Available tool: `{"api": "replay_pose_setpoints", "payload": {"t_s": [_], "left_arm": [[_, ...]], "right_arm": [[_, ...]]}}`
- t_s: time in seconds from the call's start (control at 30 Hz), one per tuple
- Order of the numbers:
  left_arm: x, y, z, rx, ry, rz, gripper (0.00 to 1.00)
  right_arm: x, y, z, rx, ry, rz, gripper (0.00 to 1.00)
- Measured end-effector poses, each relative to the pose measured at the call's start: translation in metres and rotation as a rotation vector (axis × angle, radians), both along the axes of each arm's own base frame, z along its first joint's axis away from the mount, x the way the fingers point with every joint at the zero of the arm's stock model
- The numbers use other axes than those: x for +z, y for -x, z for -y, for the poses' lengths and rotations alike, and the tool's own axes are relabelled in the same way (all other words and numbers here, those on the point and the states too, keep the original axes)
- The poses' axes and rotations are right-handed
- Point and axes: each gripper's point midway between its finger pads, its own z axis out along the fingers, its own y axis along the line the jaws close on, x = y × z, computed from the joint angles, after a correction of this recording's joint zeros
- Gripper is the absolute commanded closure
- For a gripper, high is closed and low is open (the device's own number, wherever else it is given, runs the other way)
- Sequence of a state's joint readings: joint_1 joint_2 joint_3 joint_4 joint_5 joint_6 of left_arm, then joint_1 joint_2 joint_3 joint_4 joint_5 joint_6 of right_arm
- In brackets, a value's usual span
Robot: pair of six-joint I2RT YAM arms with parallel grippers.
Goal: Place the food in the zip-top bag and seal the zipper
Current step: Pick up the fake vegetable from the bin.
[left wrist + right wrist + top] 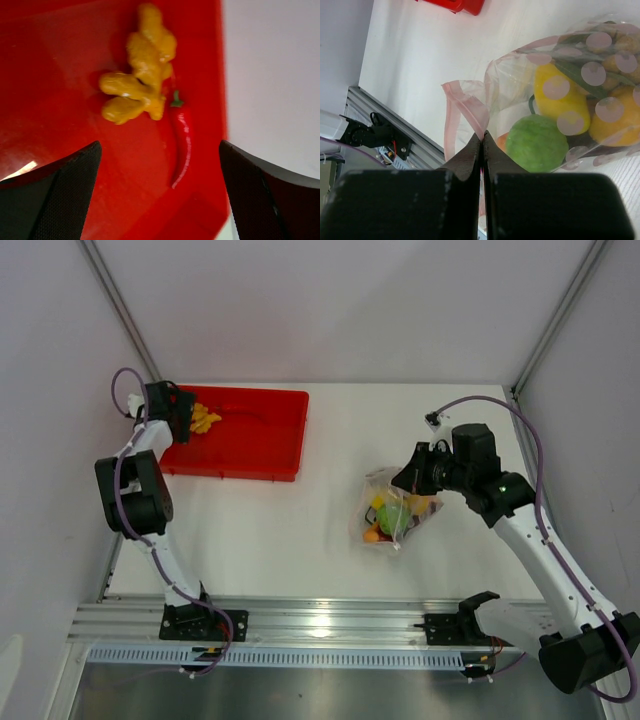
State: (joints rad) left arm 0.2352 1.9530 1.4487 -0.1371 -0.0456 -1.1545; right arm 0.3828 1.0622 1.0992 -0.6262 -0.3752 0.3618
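Note:
The clear zip-top bag [392, 510] lies right of centre with a green lime [537, 144], a yellow lemon [560, 97] and orange pieces inside. My right gripper [483, 136] is shut on the bag's pink zipper strip [470, 107] at its mouth; it also shows in the top view [412, 480]. My left gripper [160, 170] is open over the red tray [262, 435] at the back left, also seen from above [178, 412]. Just beyond its fingers lie a knobbly yellow-orange food piece [137, 70] and a red chilli [182, 142].
The red tray's back wall [217, 75] runs beside the chilli, with a white panel past it. The aluminium rail [320, 625] crosses the near edge. Frame posts [120, 310] stand at the back corners.

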Motion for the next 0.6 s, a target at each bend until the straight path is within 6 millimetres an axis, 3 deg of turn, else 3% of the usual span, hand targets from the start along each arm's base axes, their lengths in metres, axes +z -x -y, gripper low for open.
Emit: {"api": "replay_pose_setpoints", "payload": {"t_s": [0.23,0.6], "left_arm": [[-0.053,0.004,-0.005,0.035,0.012,-0.151,0.01],[-0.076,-0.014,-0.010,0.068,0.032,-0.150,0.07]], "right_arm": [[0.000,-0.001,-0.001,0.005,-0.007,0.005,1.00],[-0.008,-0.001,0.002,-0.005,-0.001,-0.011,1.00]]}}
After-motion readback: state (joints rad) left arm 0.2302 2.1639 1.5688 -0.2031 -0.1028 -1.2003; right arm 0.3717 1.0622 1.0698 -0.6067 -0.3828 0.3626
